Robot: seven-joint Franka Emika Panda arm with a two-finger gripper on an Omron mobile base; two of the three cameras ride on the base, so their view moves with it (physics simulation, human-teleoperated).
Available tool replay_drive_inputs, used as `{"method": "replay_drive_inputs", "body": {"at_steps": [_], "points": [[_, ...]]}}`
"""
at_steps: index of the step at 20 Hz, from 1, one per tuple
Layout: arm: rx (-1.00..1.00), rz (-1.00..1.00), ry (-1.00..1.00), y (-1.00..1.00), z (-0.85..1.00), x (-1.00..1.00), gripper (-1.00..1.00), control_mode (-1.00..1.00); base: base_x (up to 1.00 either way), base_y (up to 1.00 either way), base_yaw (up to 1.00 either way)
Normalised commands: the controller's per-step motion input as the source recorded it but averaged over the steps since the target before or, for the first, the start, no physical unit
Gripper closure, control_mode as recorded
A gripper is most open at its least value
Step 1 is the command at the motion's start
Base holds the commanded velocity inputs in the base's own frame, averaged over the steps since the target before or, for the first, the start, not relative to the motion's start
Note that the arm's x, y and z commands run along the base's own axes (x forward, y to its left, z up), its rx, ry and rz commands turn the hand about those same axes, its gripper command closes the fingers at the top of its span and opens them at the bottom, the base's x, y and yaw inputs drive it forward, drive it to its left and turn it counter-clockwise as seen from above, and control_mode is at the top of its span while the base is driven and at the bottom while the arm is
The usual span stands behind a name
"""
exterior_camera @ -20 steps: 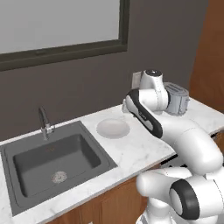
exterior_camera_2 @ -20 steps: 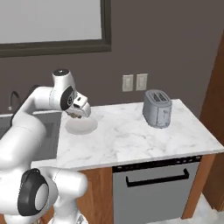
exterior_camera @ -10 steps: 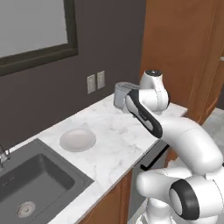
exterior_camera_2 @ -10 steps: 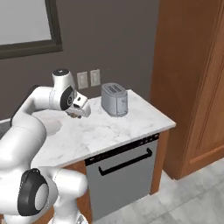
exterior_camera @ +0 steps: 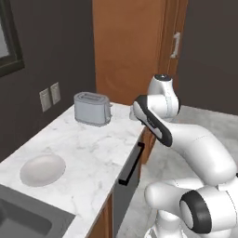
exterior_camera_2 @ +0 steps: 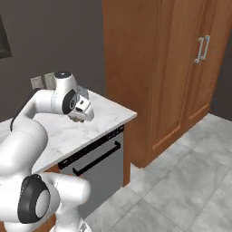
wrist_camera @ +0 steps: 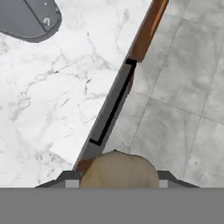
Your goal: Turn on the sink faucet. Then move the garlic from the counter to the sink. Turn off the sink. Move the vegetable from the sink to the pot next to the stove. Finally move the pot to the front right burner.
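Observation:
In the hand view a beige garlic [wrist_camera: 119, 169] bulb sits between my two dark fingertips [wrist_camera: 70, 178], so my gripper [wrist_camera: 118, 180] is shut on it. The gripper [exterior_camera_2: 80, 117] hangs above the right end of the white marble counter [exterior_camera: 93, 148], near its front edge. A corner of the dark grey sink [exterior_camera: 25, 219] shows at the lower left of the left base view. The faucet, the pot and the stove are out of view.
A grey toaster [exterior_camera: 92, 109] stands at the back of the counter and a white bowl [exterior_camera: 42, 169] lies near the sink. A dishwasher front [exterior_camera_2: 97, 165] with a dark handle is below the counter. Tall wooden cabinets [exterior_camera_2: 158, 68] and grey tiled floor [exterior_camera_2: 181, 176] lie to the right.
The whole picture has shifted: the base has turned to the right, so the sink slid off to the left and the tall cabinets came in. My grip on the garlic is unchanged.

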Motion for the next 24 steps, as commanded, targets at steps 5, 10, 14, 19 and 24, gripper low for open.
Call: {"method": "replay_drive_inputs", "body": {"at_steps": [5,10,14,19,24], "points": [[0.00,0.00,0.00,0.00,0.00,0.00,1.00,1.00,-0.05,-0.35,-0.53],[0.00,0.00,0.00,0.00,0.00,0.00,1.00,1.00,-0.05,-0.36,-0.55],[0.00,0.00,0.00,0.00,0.00,0.00,1.00,1.00,-0.03,-0.36,-0.54],[0.00,0.00,0.00,0.00,0.00,0.00,1.00,1.00,-0.03,-0.37,-0.54],[0.00,0.00,0.00,0.00,0.00,0.00,1.00,1.00,-0.02,-0.36,-0.54]]}}
